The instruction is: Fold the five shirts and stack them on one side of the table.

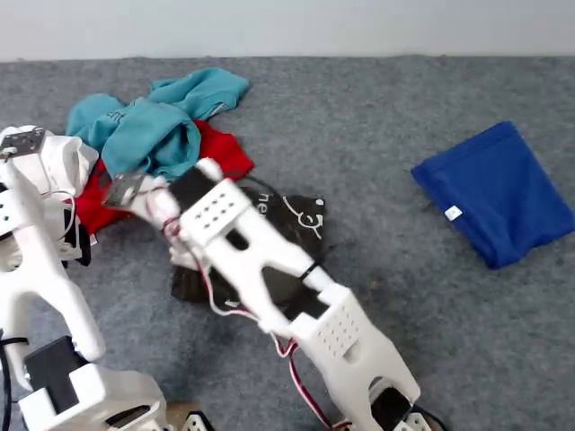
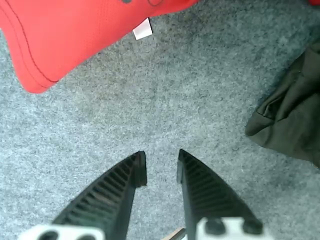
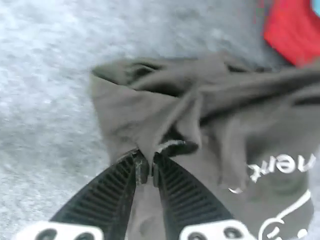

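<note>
Currently, the dark shirt (image 3: 150, 110) lies crumpled near the middle of the desk (image 1: 386, 117). My right gripper (image 3: 145, 170) is pinched almost closed on a raised fold at its edge. Judgement: an edge hold lets the cloth be drawn out flat for folding, but little fabric is caught and it may slip.

The red shirt (image 1: 225, 148) lies just beside the dark one, with the teal shirt (image 1: 157, 121) heaped partly on it. Both are unfolded.

My left gripper (image 2: 160, 162) hovers over bare desk between the red and dark shirts, jaws narrowly parted and holding nothing. It appears placed to take a second corner.

The blue shirt (image 1: 494, 193) lies folded, well apart on my right, probably as the start of the stack. Progress, as I judge it: one shirt done, the second in hand.
</note>
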You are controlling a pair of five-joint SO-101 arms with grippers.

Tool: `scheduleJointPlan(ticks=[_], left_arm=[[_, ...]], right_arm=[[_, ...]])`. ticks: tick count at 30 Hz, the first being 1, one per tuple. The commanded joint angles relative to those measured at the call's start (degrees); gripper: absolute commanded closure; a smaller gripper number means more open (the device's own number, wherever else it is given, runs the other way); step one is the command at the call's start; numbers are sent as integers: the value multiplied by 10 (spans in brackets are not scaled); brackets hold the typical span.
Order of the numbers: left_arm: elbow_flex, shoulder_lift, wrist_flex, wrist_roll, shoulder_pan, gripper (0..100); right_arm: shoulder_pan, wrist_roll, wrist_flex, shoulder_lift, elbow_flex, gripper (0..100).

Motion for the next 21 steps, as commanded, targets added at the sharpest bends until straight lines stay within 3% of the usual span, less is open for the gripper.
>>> scheduleJointPlan(ticks=[1, 13, 17, 21], left_arm=[[-2, -21, 11, -11, -4, 885], [-12, -23, 11, -11, -4, 885], [-65, -23, 11, -6, -33, 885], [-117, -23, 11, -6, -113, 883]], right_arm=[[-36, -7, 20, -42, -24, 980], [-65, -8, -61, 15, -24, 976], [-69, -8, -87, 53, -26, 887], [-83, -8, -74, 55, -29, 801]])
